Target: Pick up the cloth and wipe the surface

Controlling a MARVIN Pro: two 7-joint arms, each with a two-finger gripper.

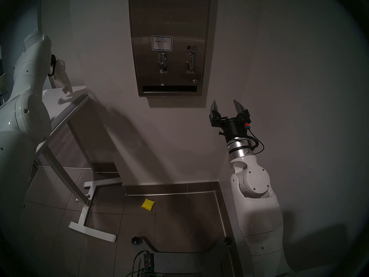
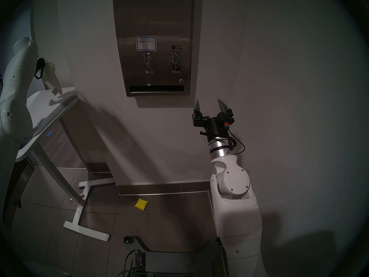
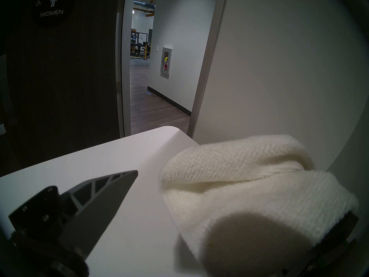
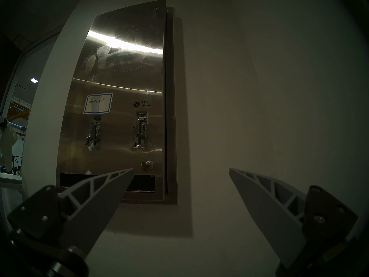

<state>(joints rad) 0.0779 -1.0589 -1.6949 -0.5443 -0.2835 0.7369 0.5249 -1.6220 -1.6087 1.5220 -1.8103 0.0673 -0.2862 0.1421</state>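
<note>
Left tool: spread, the terry towel hung over one finger, lifted, frame's upper left.
Right tool: spread, empty.
Remaining: steel dispenser front unwiped.

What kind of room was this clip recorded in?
Most likely a women's restroom in an office or lab building. The open door carries a "WOMEN" sign, a steel dispenser on the wall is labelled for sanitary pads and free tampons, and the floor is tiled.
</note>
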